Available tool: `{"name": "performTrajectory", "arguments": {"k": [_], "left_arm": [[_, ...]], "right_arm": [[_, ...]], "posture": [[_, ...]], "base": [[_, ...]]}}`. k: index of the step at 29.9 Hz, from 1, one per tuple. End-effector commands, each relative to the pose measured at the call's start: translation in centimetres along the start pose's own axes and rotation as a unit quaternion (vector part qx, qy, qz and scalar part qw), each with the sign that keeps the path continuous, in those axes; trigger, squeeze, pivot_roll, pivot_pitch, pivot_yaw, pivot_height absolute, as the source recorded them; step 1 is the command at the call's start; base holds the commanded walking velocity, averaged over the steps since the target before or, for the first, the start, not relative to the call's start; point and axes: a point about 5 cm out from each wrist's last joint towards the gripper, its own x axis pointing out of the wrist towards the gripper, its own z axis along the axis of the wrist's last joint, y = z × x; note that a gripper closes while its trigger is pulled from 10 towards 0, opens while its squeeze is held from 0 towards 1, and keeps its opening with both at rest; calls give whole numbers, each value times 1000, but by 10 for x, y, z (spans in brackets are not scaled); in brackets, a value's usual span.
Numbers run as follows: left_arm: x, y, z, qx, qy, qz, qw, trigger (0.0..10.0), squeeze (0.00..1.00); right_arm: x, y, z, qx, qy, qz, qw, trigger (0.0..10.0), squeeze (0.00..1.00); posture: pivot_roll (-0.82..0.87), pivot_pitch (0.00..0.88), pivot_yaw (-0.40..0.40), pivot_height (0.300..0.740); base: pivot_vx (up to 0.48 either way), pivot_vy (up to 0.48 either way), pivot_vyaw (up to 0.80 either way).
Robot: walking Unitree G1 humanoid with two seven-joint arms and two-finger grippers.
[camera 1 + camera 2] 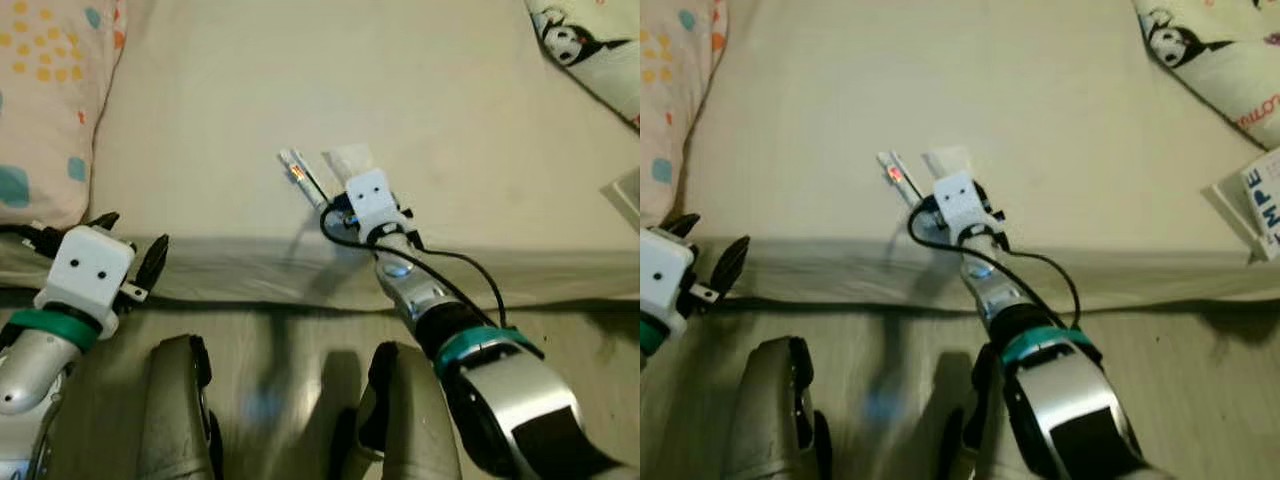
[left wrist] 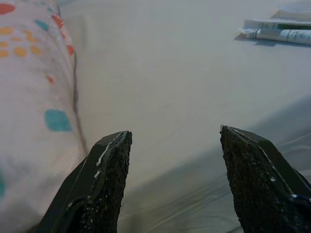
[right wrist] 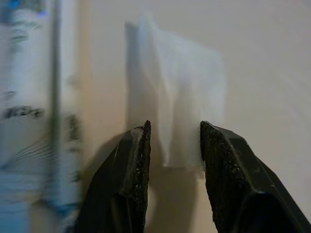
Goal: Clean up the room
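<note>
The wide cream-coloured bed sheet (image 1: 400, 90) is smooth matte cloth, pulled flat with a soft fold along the near edge of the mattress. On it, near that edge at about the middle of the head view, lies a small translucent white plastic wrapper scrap (image 3: 187, 104), thin, creased and roughly rectangular, one end slightly lifted. The right gripper (image 3: 174, 145) reaches over the mattress edge to it; its two black, grainy, wedge-shaped fingers (image 3: 138, 165) stand a little apart with the near end of the scrap between their tips, but whether they press it cannot be told. Just beside the scrap, at its nine o'clock, rests a pair of long thin white wrapped sticks with printed lettering and a small red-orange mark (image 1: 297, 172), lying slanted and touching each other, apart from the scrap.

The left gripper (image 2: 175, 160) hangs low at eight o'clock, at the front of the mattress, its rough black fingers spread wide with nothing between them. At ten o'clock a soft pale pink pillow with yellow, orange and teal spots (image 1: 45, 90) lies against the sheet. At two o'clock sits a white cushion printed with a black-and-white cartoon panda (image 1: 585, 45), and at three o'clock a flat white printed paper packet (image 1: 1258, 205) lies by the bed's edge. Below the mattress runs pale wood-grain flooring (image 1: 270, 350).
</note>
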Motion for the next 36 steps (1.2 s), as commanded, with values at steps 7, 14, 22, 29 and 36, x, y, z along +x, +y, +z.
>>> {"name": "performTrajectory", "arguments": {"k": [7, 14, 22, 29, 36], "left_arm": [[-7, 1, -2, -3, 18, 6, 1000, 10000, 0], [-6, 0, -2, -8, 22, 6, 1000, 10000, 0], [4, -6, -7, -28, 23, -13, 999, 10000, 0], [42, -21, -7, -65, 6, -88, 994, 10000, 0], [105, -62, -3, -75, -7, -171, 982, 10000, 0]], "right_arm": [[-2, 14, -6, 32, 35, 20, 999, 0, 0], [0, 3, -6, 63, 53, -10, 997, 0, 0], [9, -25, 12, 154, 10, -66, 986, 0, 0], [9, -59, 33, 198, -85, -115, 970, 0, 0], [-28, -101, -4, 192, -119, -159, 961, 0, 0]], "posture": [[421, 391, -93, 420], [413, 384, -90, 420], [356, 371, -78, 420], [235, 351, -63, 420], [98, 329, -41, 420]], "base": [[0, 0, 0], [0, 0, 0], [0, 0, 0], [0, 0, 0], [0, 0, 0]]}}
